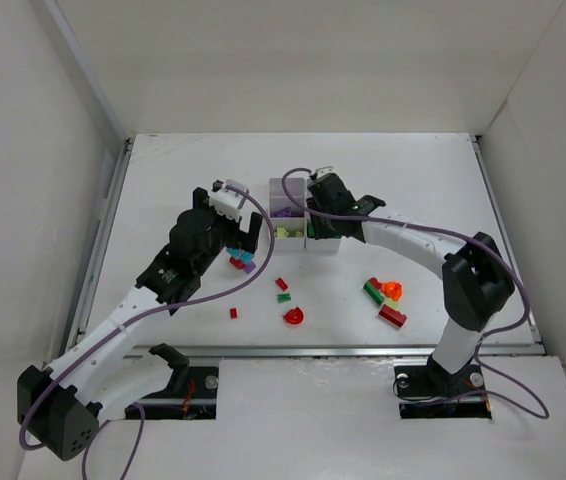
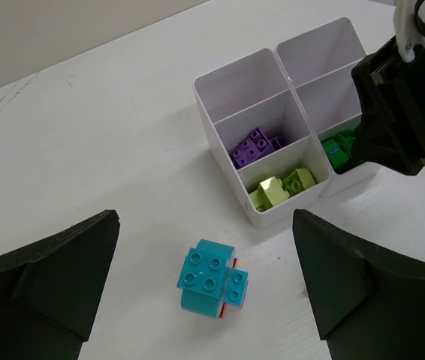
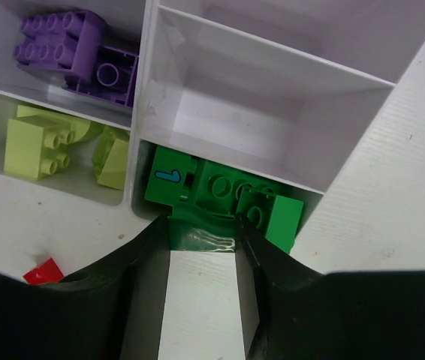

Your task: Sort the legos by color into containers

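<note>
The white six-compartment tray [image 1: 325, 243] [image 2: 211, 112] [image 3: 146, 97] holds purple legos [image 2: 254, 148] [image 3: 73, 45] in its middle-left cell. Yellow-green legos [image 2: 281, 187] [image 3: 40, 142] lie in the near-left cell and green legos [image 3: 227, 187] in the near-right cell. My right gripper [image 3: 201, 223] [image 1: 315, 212] hangs over that near-right cell, shut on a dark green lego [image 3: 197, 238]. My left gripper [image 2: 205, 225] [image 1: 239, 240] stands wide open above a cyan lego [image 2: 206, 276] [image 1: 242, 256] on the table. That cyan piece sits on a red one, and neither finger touches it.
Loose legos lie on the table in front of the tray: a red one [image 1: 282, 284], a green one [image 1: 284, 297], a small red one [image 1: 233, 313] and a red arch [image 1: 294, 316]. A green, orange and red cluster [image 1: 387, 298] sits to the right. White walls enclose the table.
</note>
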You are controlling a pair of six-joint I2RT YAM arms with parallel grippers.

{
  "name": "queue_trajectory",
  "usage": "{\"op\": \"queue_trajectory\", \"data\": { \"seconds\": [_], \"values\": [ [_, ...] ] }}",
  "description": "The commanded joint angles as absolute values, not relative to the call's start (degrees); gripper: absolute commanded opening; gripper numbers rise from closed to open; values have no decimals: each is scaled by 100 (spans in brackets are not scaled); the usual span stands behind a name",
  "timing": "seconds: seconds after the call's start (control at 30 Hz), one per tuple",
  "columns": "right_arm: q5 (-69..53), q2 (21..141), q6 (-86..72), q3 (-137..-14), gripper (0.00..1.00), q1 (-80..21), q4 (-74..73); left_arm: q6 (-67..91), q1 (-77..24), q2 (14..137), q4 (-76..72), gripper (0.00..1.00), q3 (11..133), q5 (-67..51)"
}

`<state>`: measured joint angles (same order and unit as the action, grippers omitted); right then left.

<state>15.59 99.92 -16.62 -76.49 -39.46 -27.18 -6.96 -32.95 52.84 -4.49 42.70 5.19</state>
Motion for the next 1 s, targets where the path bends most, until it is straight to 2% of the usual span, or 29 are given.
{"op": "queue_trajectory", "data": {
  "seconds": [0.0,0.1,0.13,0.2,0.33,0.5,0.83,0.97],
  "values": [
    [1582,10143,-1608,-7997,26,-3990,-2531,-615,-3287,5142,-712,100,4219,571],
    [1713,10195,-1608,-7998,33,-3990,-2531,-615,-3287,5142,-712,100,4219,571],
    [1714,10195,-1608,-7998,39,-3990,-2531,-615,-3287,5142,-712,100,4219,571],
    [1767,10195,-1608,-8051,45,-3990,-2531,-615,-3287,5142,-712,100,4219,571],
    [1767,10388,-1608,-8165,53,-3990,-2601,-615,-3287,5142,-712,100,4219,571],
    [1767,10389,-1608,-8235,70,-3990,-2654,-615,-3287,5142,-712,100,4219,571],
    [1705,9687,-1696,-8297,70,-3990,-3128,-615,-3287,5142,-659,100,4219,571],
    [1574,8608,-1784,-7711,71,-3990,-3444,-615,-3287,5142,-659,100,4219,571]
  ]
}}
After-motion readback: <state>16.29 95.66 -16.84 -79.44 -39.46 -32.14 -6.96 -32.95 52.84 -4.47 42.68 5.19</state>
